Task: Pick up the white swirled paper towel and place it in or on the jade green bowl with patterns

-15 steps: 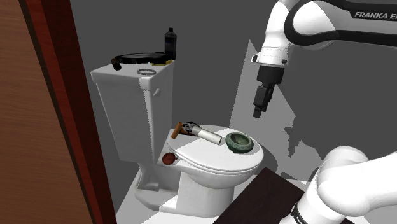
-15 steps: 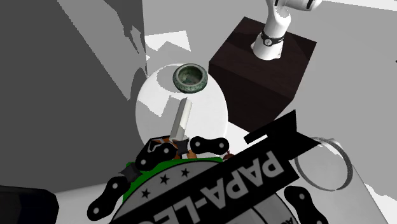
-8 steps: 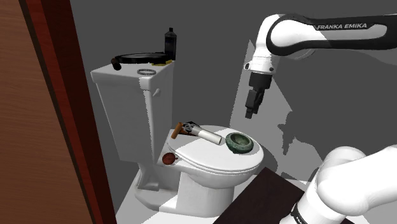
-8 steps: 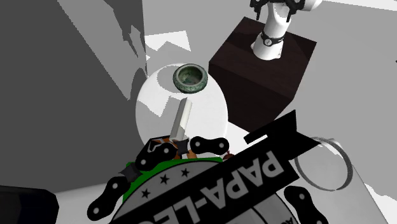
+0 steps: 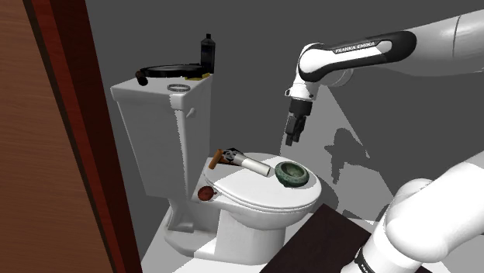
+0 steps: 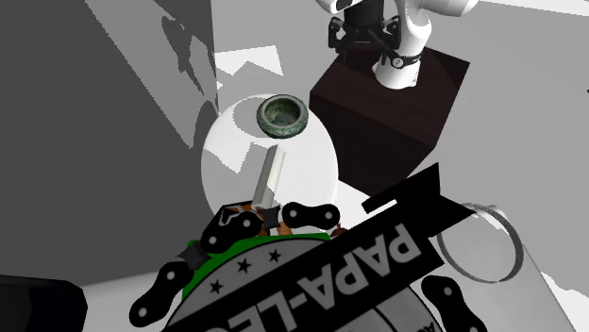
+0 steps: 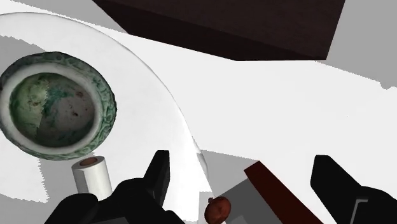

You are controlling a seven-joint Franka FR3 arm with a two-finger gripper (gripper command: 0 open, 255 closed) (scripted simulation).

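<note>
White paper towel (image 5: 253, 165) lies on toilet lid (image 5: 260, 195), below the hand (image 5: 290, 143).

Mottled jade-green bowl (image 7: 56, 105), plain white paper towel (image 7: 91, 176), white toilet lid (image 5: 264, 192), black claw (image 7: 242, 159), seemingly reddish-brown ball (image 7: 218, 209)

One paper towel roll (image 5: 254, 165), one green bowl (image 5: 292, 172), one toilet (image 5: 155, 132)

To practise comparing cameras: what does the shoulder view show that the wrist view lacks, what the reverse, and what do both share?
Shoulder view's own: the white toilet tank, the black bottle on it, the white Franka arm. Wrist view's own: the open gap in the black gripper, the speckled inside of the green patterned bowl from above. Both: that bowl, the white paper towel roll beside it, the white toilet lid, the dark box stand.
</note>
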